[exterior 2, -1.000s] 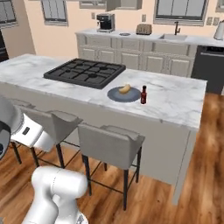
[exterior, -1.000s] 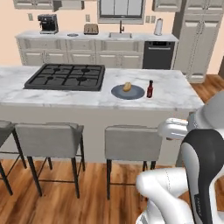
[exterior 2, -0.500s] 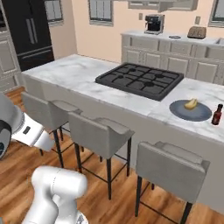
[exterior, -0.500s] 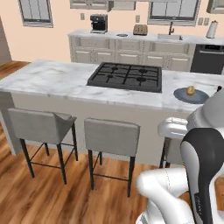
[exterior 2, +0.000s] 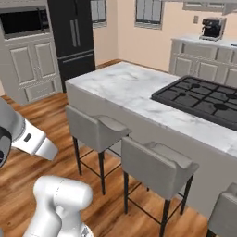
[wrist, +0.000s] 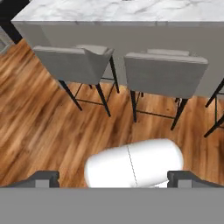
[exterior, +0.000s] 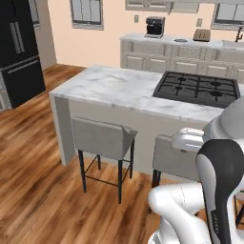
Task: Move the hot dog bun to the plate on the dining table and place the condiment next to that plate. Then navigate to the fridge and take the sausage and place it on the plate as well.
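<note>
Black fridge [exterior 2: 74,34] stands at eleven o'clock beyond the marble bench [exterior 2: 134,90]. Claw [wrist: 112,177] open, empty, over wood floor. The sausage inside is likely light, smooth, rollable: grip mid-length.

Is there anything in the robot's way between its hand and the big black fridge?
Yes, the way is blocked. The fridge stands shut across bare wood floor. The dining table and its grey stools sit in between. The gripper hangs open and empty above the floor.
</note>
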### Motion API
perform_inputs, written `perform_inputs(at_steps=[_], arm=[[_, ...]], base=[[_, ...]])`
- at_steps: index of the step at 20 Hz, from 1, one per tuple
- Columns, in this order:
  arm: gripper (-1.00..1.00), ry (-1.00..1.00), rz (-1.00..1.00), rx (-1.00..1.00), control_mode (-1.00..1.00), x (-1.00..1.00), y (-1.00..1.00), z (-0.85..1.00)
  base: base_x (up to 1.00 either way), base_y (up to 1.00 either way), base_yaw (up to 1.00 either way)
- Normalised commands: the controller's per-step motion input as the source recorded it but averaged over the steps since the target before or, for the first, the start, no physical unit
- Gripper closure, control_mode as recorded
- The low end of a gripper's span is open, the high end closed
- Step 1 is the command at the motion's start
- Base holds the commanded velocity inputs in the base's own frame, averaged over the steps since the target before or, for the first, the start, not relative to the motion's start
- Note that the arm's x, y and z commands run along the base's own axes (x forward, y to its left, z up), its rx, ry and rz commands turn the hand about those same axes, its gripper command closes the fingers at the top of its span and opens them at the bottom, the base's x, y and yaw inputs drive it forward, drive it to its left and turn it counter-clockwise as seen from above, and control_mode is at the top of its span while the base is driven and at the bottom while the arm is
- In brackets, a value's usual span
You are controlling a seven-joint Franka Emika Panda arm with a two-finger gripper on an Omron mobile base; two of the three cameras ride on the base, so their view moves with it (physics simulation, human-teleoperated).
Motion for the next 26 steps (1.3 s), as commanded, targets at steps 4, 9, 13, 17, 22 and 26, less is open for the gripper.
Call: perform_inputs(at_steps=[4, 9, 13, 17, 22, 26], arm=[[-1.0, 0.0, 0.0, 0.0, 1.0, 0.0, 0.0, 0.0], [-1.0, 0.0, 0.0, 0.0, 1.0, 0.0, 0.0, 0.0], [-1.0, 0.0, 0.0, 0.0, 1.0, 0.0, 0.0, 0.0], [-1.0, 0.0, 0.0, 0.0, 1.0, 0.0, 0.0, 0.0], [-1.0, 0.0, 0.0, 0.0, 1.0, 0.0, 0.0, 0.0], [-1.0, 0.0, 0.0, 0.0, 1.0, 0.0, 0.0, 0.0]], base=[[0.74, 0.46, 0.32], [0.82, 0.36, 0.32], [0.99, 0.29, 0.29], [1.0, 0.21, 0.3], [1.0, 0.14, 0.33], [1.0, 0.14, 0.29]])
